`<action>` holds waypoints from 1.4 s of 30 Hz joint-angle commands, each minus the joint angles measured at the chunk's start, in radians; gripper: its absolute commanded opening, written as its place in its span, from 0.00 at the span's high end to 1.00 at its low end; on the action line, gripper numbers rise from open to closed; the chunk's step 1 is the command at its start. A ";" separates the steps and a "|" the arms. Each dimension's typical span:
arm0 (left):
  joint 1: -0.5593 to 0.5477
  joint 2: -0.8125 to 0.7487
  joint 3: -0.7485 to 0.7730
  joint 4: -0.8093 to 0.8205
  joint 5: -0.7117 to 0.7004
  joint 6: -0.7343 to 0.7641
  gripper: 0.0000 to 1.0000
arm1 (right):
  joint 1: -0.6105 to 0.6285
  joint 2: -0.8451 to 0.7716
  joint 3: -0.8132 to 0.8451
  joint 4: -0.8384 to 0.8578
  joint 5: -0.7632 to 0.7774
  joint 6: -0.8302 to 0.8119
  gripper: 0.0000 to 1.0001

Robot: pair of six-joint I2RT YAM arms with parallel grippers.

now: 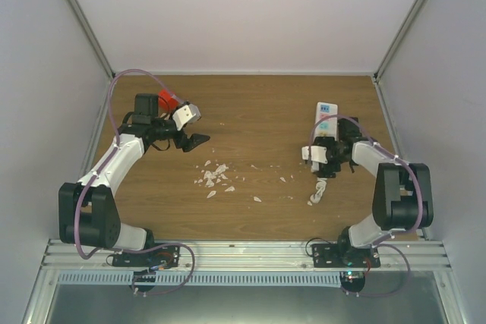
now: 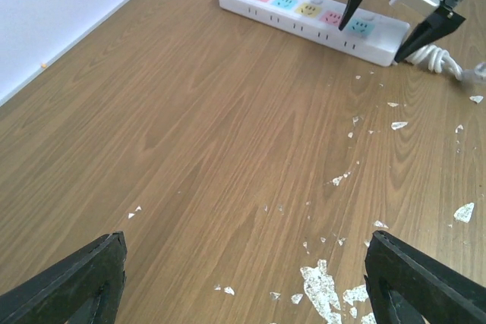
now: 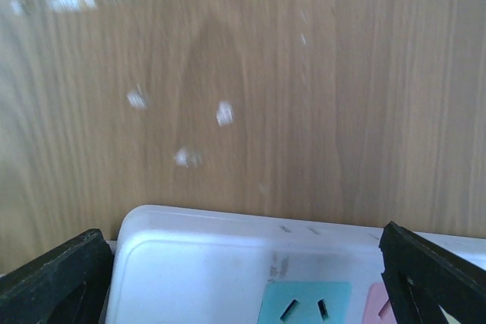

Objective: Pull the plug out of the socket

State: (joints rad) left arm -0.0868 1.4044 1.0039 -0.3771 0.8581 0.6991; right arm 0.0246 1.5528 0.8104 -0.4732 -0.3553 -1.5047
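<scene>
The socket (image 1: 325, 115) is a long white power strip with pastel outlet panels, lying at the right of the wooden table, with its white twisted cord (image 1: 317, 191) at the near end. It also shows in the left wrist view (image 2: 304, 9) and the right wrist view (image 3: 213, 263). I see no plug in any outlet that shows. My right gripper (image 1: 332, 153) is open, and its fingers straddle the strip's cord end (image 2: 391, 17). My left gripper (image 1: 194, 140) is open and empty above bare table at the left, far from the strip.
White flakes (image 1: 215, 176) lie scattered on the table between the arms, and some lie below the left gripper (image 2: 323, 286). White walls enclose the table at left, back and right. A metal rail (image 1: 243, 252) runs along the near edge.
</scene>
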 commanded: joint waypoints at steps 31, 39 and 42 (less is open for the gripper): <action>0.059 0.050 0.199 -0.089 -0.019 0.061 0.09 | -0.326 -0.131 0.327 -0.341 -0.248 -0.200 0.01; 0.162 0.083 0.386 -0.136 0.001 0.022 0.01 | -0.273 -0.149 0.543 -0.366 -0.504 0.164 0.00; 0.199 0.101 0.448 -0.140 0.026 -0.033 0.01 | -0.234 -0.178 0.560 -0.229 -0.553 0.384 0.00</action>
State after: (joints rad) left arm 0.0669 1.4803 1.3743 -0.5117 0.8364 0.7319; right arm -0.2543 1.4216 1.3327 -0.7979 -0.7513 -1.4498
